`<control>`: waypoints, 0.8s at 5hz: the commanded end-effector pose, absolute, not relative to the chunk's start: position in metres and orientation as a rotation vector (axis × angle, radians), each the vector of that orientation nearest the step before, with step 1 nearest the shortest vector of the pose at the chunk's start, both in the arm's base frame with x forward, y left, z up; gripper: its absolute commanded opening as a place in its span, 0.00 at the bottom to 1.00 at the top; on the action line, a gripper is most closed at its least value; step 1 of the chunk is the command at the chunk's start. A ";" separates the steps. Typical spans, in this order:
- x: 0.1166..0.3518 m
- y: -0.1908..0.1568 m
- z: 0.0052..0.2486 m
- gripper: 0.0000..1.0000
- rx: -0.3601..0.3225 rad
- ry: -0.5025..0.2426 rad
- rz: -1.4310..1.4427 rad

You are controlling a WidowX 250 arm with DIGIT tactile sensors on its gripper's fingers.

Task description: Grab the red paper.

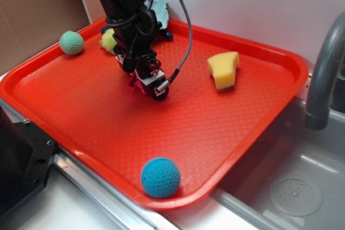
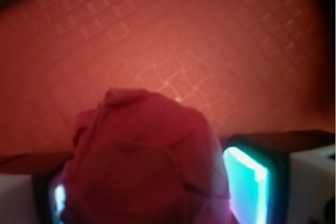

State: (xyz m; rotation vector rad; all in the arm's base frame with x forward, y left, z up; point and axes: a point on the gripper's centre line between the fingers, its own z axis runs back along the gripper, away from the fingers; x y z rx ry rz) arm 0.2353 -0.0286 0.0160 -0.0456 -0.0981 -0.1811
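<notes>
Exterior view, left to right: I see a green yarn ball near the tray's far left rim, then a yellow-green object partly hidden behind my arm, then the gripper lowered to the orange-red tray left of centre. The red paper shows only as a sliver of crimson at the fingers, so its orientation is unreadable here. Farther right lies the yellow sponge, and a blue yarn ball rests by the near rim. A grey faucet stands at the far right.

From the wrist view, the paper is a crumpled, roundish wad with no clear long axis, sitting between the two fingers. Their pads flank it closely on both sides; I cannot tell whether they are actually pressing it.
</notes>
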 end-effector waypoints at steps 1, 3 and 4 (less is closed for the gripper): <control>0.202 -0.003 0.109 0.00 -0.009 0.019 -0.062; 0.160 0.035 0.206 0.00 -0.014 -0.144 0.073; 0.165 0.029 0.220 0.00 -0.003 -0.150 0.038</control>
